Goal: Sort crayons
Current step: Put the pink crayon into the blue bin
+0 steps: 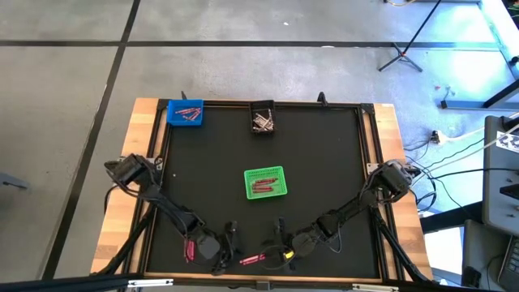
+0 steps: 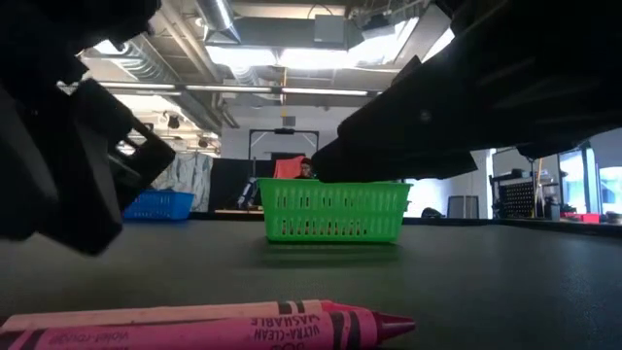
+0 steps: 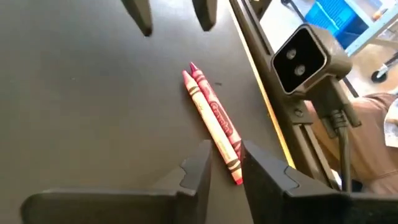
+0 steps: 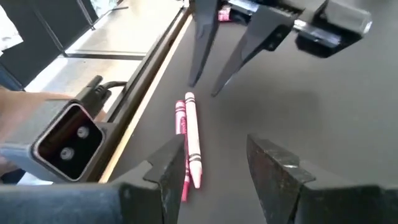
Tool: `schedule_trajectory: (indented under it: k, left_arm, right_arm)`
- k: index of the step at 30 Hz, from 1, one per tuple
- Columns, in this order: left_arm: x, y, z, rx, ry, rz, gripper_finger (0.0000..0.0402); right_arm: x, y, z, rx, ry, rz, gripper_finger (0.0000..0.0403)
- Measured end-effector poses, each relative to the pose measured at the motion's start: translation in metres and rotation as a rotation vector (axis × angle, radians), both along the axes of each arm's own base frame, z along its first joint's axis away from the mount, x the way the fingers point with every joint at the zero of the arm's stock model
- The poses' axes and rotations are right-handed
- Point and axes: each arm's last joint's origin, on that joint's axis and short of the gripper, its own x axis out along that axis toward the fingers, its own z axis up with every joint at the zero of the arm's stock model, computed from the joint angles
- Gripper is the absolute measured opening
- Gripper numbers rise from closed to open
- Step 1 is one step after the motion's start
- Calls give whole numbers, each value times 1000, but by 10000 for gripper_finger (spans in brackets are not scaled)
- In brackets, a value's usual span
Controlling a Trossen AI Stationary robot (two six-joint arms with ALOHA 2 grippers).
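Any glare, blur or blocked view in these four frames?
High view: blue-white glare at top right, table evenly lit. Low view: bright ceiling lights behind; both arms are dark, soft silhouettes blocking the upper corners; crayons up close, slightly soft; green bin sharp. Wrist views: crayons readable, own jaws blurred at the bottom.

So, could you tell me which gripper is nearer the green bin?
Right, narrowly. The right gripper sits at the table's near edge, almost straight below the green bin in the high view; the left gripper is offset further to the left.
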Motion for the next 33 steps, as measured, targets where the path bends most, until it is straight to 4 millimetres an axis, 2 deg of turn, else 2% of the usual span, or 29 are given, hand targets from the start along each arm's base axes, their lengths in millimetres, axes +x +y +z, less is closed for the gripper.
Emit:
schedule_trajectory:
  k: [7, 12, 33]
  left_arm:
    - [2, -1, -11, 28, 21, -27, 117]
    - [-2, -5, -11, 28, 24, -48, 117]
    - [-3, -3, -15, 123, 29, -65, 116]
  right_arm:
    - [0, -1, -1, -8, 2, -15, 168]
    - [-1, -1, -2, -23, 16, -24, 168]
    - [-2, -4, -7, -69, 51, -71, 168]
